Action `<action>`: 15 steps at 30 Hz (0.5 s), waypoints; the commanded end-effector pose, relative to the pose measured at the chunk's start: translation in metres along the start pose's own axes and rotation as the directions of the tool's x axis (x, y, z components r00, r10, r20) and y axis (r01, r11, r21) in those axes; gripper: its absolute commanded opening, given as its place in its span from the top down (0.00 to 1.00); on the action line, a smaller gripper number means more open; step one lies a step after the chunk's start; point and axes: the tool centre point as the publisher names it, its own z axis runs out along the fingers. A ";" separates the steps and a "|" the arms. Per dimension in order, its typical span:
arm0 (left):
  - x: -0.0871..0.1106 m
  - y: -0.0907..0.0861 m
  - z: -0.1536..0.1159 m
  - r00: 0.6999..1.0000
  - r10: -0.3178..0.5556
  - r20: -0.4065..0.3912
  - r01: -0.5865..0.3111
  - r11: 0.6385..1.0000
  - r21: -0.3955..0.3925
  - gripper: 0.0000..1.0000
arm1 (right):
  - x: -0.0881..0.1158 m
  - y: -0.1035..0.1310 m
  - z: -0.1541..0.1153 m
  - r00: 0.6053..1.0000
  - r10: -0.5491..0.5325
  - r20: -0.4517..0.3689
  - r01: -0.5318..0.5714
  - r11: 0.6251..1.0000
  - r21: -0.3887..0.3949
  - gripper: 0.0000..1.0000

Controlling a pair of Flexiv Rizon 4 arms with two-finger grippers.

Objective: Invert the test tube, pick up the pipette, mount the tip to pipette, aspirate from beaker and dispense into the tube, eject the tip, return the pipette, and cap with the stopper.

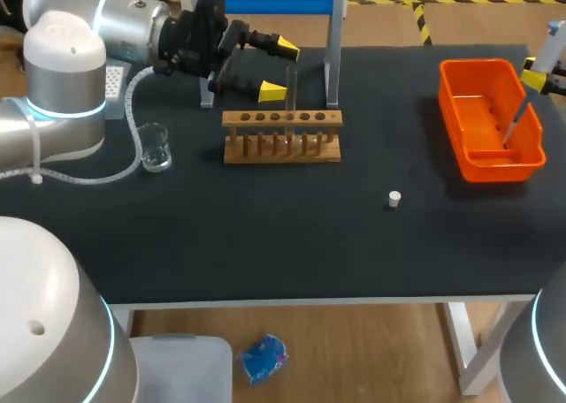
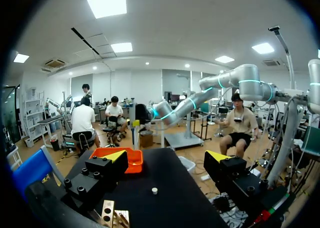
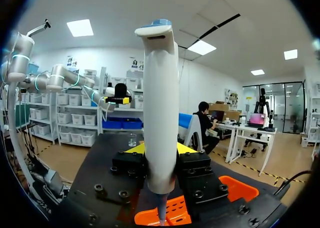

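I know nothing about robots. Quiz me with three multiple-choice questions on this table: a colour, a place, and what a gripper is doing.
1. The bin is: A blue; B orange; C green.
2. The stopper is: A in the bin; B on the bare table; C under the bin.
3. The right gripper is: A open; B shut on the pipette; C shut on the stopper.

Answers: B, its walls are orange; B, it stands alone on the dark top; B, both fingers clamp the pipette.

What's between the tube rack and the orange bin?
Head view: bare tabletop between rack and bin, apart from the white stopper lying nearer the front edge.
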 end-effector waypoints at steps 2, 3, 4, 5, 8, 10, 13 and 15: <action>0.000 0.001 0.000 1.000 0.003 0.001 -0.003 1.000 0.002 0.00 | 0.000 0.000 -0.001 1.000 -0.010 0.004 0.010 1.000 0.007 1.00; 0.000 0.001 0.000 1.000 0.003 0.001 -0.003 1.000 0.002 0.00 | 0.000 0.000 -0.001 1.000 -0.010 0.004 0.010 1.000 0.007 1.00; 0.000 0.001 0.000 1.000 0.003 0.001 -0.003 1.000 0.002 0.00 | 0.000 0.000 -0.001 1.000 -0.010 0.004 0.010 1.000 0.007 1.00; 0.000 0.001 0.000 1.000 0.003 0.001 -0.003 1.000 0.002 0.00 | 0.000 0.000 -0.001 1.000 -0.010 0.004 0.010 1.000 0.007 1.00; 0.000 0.001 0.000 1.000 0.003 0.001 -0.003 1.000 0.002 0.00 | 0.000 0.000 -0.001 1.000 -0.010 0.004 0.010 1.000 0.007 1.00; 0.000 0.001 0.000 1.000 0.003 0.001 -0.003 1.000 0.002 0.00 | 0.000 0.000 -0.001 1.000 -0.010 0.004 0.010 1.000 0.007 1.00; 0.000 0.001 0.000 1.000 0.003 0.001 -0.003 1.000 0.002 0.00 | 0.000 0.000 -0.001 1.000 -0.010 0.004 0.010 1.000 0.007 1.00; 0.000 0.001 0.000 1.000 0.003 0.001 -0.003 1.000 0.002 0.00 | 0.000 0.000 -0.001 1.000 -0.010 0.004 0.010 1.000 0.007 1.00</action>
